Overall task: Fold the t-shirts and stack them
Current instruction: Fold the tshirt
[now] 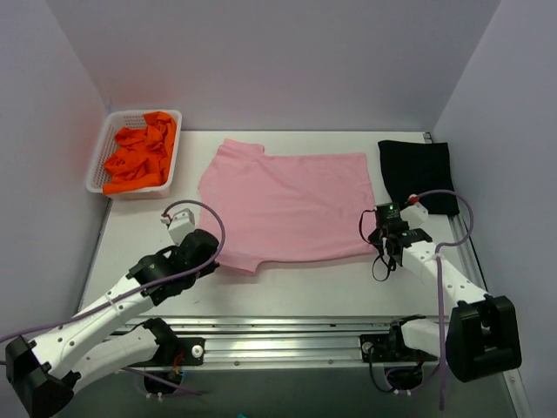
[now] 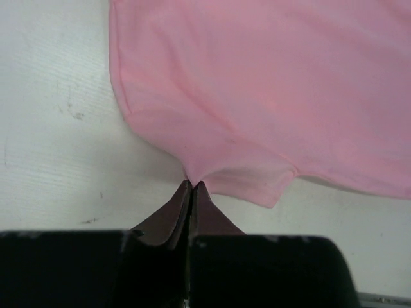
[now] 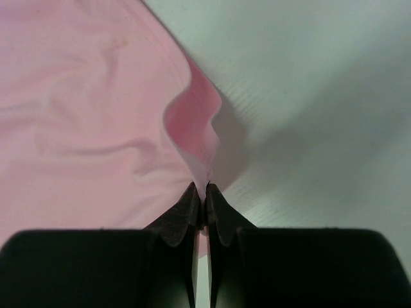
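Observation:
The light pink t-shirt lies spread flat in the middle of the table. My left gripper is shut on its near left edge by the sleeve; in the left wrist view the pink t-shirt is pinched at the left gripper. My right gripper is shut on its near right corner; in the right wrist view the pink t-shirt rises in a fold to the right gripper. The black t-shirt lies folded at the back right. Orange t-shirts are heaped in the basket.
The white lattice basket stands at the back left corner of the table. Grey walls close in the back and both sides. A metal rail runs along the near edge between the arm bases.

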Motion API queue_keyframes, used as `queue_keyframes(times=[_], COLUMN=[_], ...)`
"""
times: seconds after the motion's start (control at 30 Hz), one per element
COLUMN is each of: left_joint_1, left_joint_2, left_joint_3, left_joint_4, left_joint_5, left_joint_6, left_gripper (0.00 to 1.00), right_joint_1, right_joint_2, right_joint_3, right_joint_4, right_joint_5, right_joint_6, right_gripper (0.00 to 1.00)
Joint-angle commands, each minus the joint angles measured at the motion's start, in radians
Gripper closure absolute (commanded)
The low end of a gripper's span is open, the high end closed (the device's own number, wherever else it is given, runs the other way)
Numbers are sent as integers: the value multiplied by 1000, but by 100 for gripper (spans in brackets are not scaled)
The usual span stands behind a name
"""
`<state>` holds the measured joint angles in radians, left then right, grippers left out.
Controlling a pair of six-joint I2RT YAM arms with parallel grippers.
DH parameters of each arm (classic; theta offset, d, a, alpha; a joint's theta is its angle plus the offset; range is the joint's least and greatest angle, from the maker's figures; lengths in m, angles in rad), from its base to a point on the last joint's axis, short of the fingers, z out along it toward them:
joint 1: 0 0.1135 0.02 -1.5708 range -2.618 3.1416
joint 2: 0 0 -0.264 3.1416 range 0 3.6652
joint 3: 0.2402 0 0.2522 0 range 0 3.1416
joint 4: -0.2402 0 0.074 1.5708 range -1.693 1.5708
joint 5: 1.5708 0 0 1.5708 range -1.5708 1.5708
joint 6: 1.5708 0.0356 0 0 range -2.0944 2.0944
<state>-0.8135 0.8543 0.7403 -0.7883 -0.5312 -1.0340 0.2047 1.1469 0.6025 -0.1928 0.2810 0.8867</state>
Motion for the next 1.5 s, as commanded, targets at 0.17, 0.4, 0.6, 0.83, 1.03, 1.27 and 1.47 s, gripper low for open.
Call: queue_keyframes(times=[0.17, 0.4, 0.6, 0.83, 1.03, 1.27, 1.47], left_joint_1=[209, 315, 444, 626, 634, 597, 530], left_joint_2=[236, 413, 659, 1141, 1011, 816, 622], left_joint_3=[152, 246, 384, 910, 881, 722, 431], left_joint_4=[253, 351, 434, 304, 339, 293, 330], left_joint_5=[86, 186, 272, 444, 412, 329, 267], left_joint_6=[190, 245, 291, 396, 413, 416, 333], left_gripper=[98, 98, 98, 6, 6, 6, 6], right_joint_1=[5, -2, -36, -91, -54, 35, 51], right_joint_2=[194, 310, 553, 959, 853, 670, 487], right_joint_3=[172, 258, 439, 992, 1004, 847, 574], right_joint_4=[42, 41, 47, -194, -161, -155, -39], right_joint_5=[53, 93, 95, 101, 156, 302, 258], right_joint_6=[-29, -19, 9, -20, -35, -19, -19], right_gripper=[100, 100, 100, 0, 0, 0, 0])
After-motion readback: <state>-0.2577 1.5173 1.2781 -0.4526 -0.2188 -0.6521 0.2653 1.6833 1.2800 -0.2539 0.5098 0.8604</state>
